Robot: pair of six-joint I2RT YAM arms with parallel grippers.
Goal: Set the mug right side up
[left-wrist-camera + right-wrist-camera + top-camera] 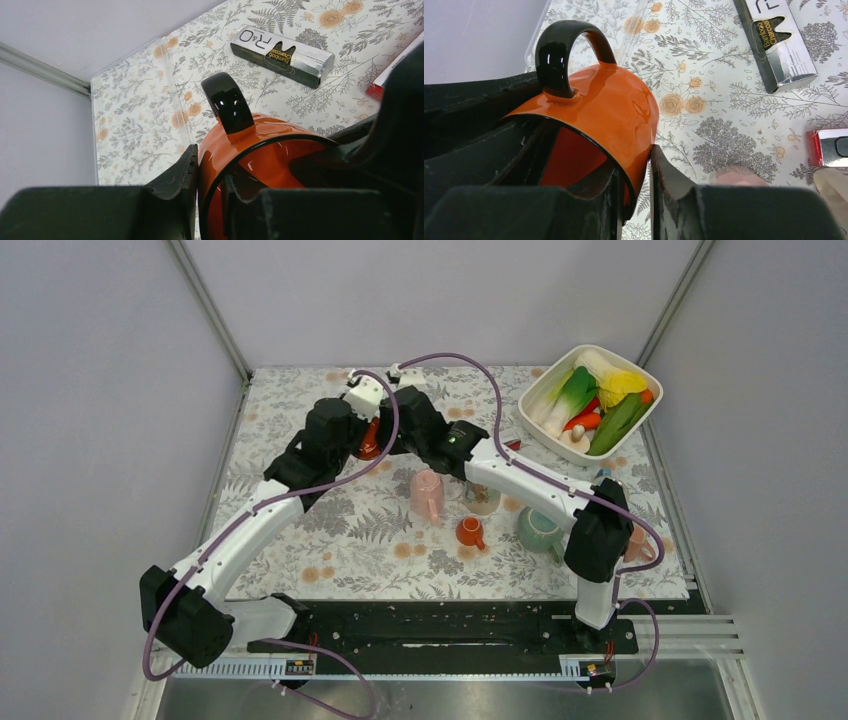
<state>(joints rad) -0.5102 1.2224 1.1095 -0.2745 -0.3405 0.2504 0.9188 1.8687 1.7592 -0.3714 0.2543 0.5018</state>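
The orange mug is glossy orange inside and out, with a shiny black handle and a thin black line along its rim. The left hand and right hand are matte black. The worktop is white, printed with grey ferns and pale orange flowers. The box is black and silver with black and gold lettering. The pink mug is soft pink, the small cup orange, the round cup pale green. The white dish has green, yellow, red and white vegetables.
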